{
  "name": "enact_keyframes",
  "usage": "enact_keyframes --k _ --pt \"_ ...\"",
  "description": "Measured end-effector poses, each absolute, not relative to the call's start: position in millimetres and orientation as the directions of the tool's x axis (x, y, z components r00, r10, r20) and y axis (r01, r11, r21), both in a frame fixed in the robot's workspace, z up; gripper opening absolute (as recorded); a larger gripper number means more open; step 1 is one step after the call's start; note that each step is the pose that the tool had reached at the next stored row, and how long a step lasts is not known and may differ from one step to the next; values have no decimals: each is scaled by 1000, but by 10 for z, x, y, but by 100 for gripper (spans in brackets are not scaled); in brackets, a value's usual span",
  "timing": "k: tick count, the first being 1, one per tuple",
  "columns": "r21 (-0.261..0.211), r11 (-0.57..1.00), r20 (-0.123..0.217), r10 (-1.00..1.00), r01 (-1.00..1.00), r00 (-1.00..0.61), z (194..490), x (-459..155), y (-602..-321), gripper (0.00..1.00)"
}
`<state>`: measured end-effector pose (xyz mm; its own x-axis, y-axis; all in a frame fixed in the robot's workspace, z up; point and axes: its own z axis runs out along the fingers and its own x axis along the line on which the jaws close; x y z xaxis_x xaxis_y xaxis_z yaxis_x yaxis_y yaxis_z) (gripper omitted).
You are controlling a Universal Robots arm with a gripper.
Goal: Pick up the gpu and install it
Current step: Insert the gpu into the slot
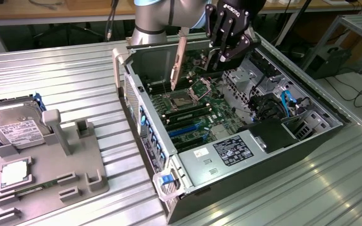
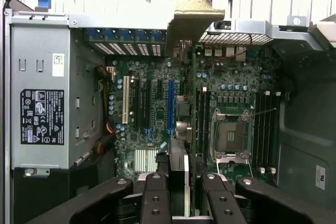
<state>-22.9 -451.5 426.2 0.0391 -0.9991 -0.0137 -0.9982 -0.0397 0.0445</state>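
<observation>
Pale metal catches the eye first: the long bracket of the thin, flat expansion card, the gpu (image 1: 178, 59), hangs edge-down above the open black computer case (image 1: 307, 134), pinched at its far end between the black fingers of the robot's gripper (image 1: 222, 44). The fingers (image 2: 155, 200) are closed on the card's edge, not spread, and the card is held upright, I would say so that its lower edge can meet a slot on the green motherboard (image 1: 197, 106) below; it has not yet reached the board. From the wrist, the card runs edge-on up the middle, its bracket (image 2: 191, 17) toward the case's back wall, roughly in line with the blue expansion slot (image 2: 170, 106); a white slot (image 2: 125, 100) lies beside that. On the ribbed metal table (image 1: 61, 75), at its edge toward the exterior view's left, sits one grey plastic parts holder (image 1: 61, 160) carrying one silver hard drive with a white label (image 1: 14, 125), well apart from the case. I count one card, one case, one holder, one drive.
</observation>
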Motion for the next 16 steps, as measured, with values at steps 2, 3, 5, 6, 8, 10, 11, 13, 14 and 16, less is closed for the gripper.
enact_keyframes --k 2,3,5,6,8,10,11,13,14,16 --pt "44 -40 -14 -999 -998 39 4229 -229 -4516 28" --pt "45 -40 -14 -999 -998 39 4218 -229 -4516 28" --pt "45 -36 -14 -999 -998 35 4180 -229 -4517 28" --pt "44 -32 -14 -999 -999 31 4169 -229 -4517 28" --pt "45 -16 -14 -1000 -999 15 4143 -229 -4516 28" --pt "44 -4 -14 -1000 -999 3 4116 -229 -4516 28" --pt "45 -1 -14 -1000 -999 1 4105 -229 -4516 28" --pt "45 2 -14 -1000 -999 -2 4079 -229 -4517 28" --pt "45 4 -14 -1000 -999 -4 4058 -229 -4517 28" --pt "45 7 -14 -1000 -999 -8 4024 -229 -4517 28"
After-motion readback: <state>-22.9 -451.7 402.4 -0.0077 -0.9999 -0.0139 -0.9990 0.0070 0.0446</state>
